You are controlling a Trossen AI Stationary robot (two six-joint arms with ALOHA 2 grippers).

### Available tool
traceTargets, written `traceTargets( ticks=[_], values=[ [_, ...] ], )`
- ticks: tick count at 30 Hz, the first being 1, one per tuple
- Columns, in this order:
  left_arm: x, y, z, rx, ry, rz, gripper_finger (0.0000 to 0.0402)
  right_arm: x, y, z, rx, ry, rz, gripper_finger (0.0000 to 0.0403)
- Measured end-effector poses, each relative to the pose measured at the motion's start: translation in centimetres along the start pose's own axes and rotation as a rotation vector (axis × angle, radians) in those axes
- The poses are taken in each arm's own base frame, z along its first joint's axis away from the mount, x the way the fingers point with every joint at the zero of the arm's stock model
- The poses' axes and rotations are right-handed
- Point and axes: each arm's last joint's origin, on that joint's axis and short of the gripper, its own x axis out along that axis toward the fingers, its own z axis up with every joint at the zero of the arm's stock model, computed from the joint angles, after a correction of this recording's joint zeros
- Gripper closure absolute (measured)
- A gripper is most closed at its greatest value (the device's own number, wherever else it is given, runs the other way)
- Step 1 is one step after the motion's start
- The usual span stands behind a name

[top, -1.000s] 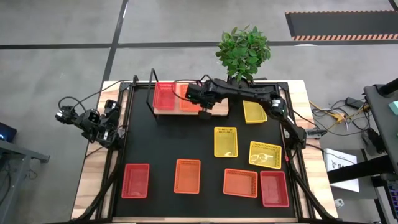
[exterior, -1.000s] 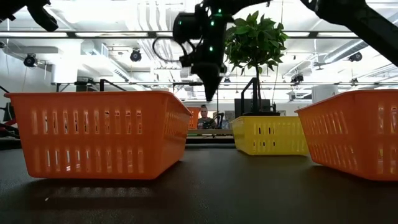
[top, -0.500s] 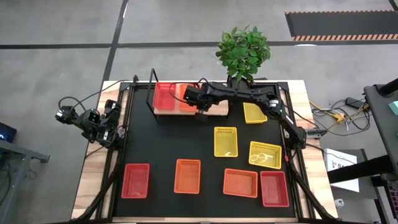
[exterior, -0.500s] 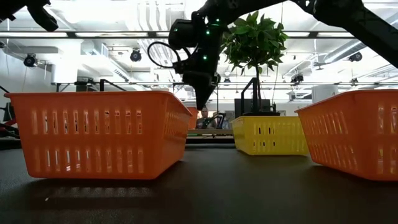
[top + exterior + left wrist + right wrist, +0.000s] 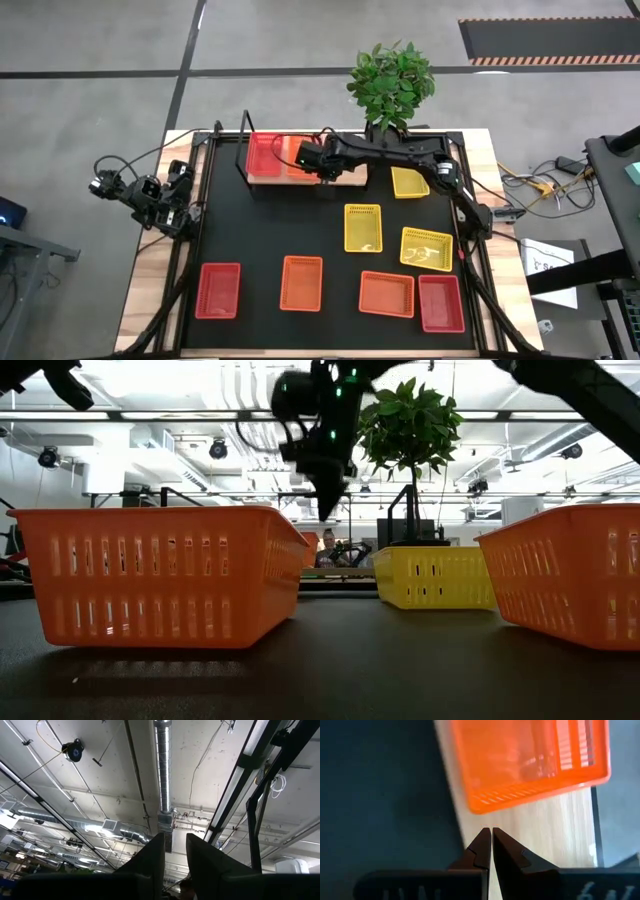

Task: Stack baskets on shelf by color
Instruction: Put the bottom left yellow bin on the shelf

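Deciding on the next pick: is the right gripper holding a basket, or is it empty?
Empty and shut. The right gripper has its fingers pressed together over the shelf, with the orange basket lying clear beyond them.

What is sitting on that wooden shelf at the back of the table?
On the shelf sit a red basket and, beside it, an orange basket. The right gripper, shut and empty, hovers there; its arm hides part of the orange one from above.

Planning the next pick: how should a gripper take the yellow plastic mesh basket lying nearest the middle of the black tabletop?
Come straight down on the yellow plastic mesh basket and pinch one thin rim wall. It sits upright, open side up, with clear tabletop around it.
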Motion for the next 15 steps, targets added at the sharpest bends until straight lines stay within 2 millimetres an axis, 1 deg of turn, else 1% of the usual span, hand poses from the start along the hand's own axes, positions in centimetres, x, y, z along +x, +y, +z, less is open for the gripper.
traceTargets(
  ticks=[2, 5, 9, 12, 15],
  values=[
    [0.0, 0.0, 0.0, 0.000, 0.001, 0.000, 0.0339, -1.1, 1.2, 0.1, -0.025, -0.023, 0.008, 0.0394],
    [0.0, 0.0, -0.1, 0.003, 0.006, -0.002, 0.0339, -2.2, 3.6, 0.1, -0.075, -0.049, 0.036, 0.0394],
    [0.0, 0.0, -0.1, 0.004, 0.009, -0.003, 0.0339, -3.6, 6.9, -0.1, -0.142, -0.078, 0.131, 0.0394],
    [0.0, -0.1, -0.2, 0.007, 0.017, -0.006, 0.0339, -4.7, 9.4, -0.4, -0.187, -0.090, 0.217, 0.0394],
    [0.0, -0.1, -0.2, 0.004, 0.017, -0.006, 0.0339, -5.6, 11.8, -1.2, -0.215, -0.058, 0.270, 0.0394]
  ],
)
